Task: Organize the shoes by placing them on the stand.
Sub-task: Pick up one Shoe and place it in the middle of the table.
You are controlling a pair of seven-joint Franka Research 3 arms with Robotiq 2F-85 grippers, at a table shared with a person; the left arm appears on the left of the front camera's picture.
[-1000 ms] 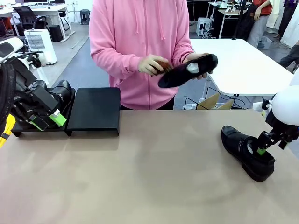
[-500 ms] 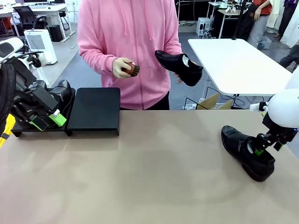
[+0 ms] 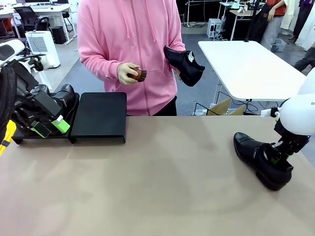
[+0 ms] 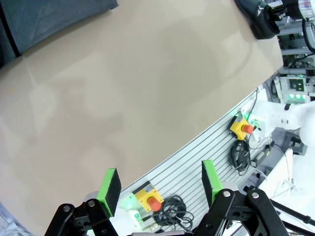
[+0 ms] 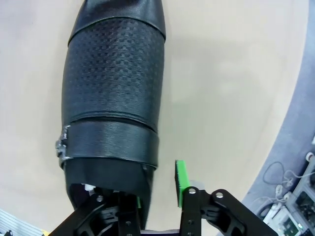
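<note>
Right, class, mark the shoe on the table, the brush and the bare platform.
shoe on the table (image 3: 251,150): front view, toe half.
brush (image 3: 140,74): front view, exposed end.
bare platform (image 3: 101,114): front view, flat top.

A tan tabletop (image 3: 162,187) filled the foreground of a brightly lit workshop. Behind it a white table (image 3: 251,69) stood on the grey floor (image 3: 69,73), with a cardboard box (image 3: 224,107) beneath, and a white box-shaped unit (image 3: 43,46) and black office chair (image 3: 28,17) at far left.
</note>
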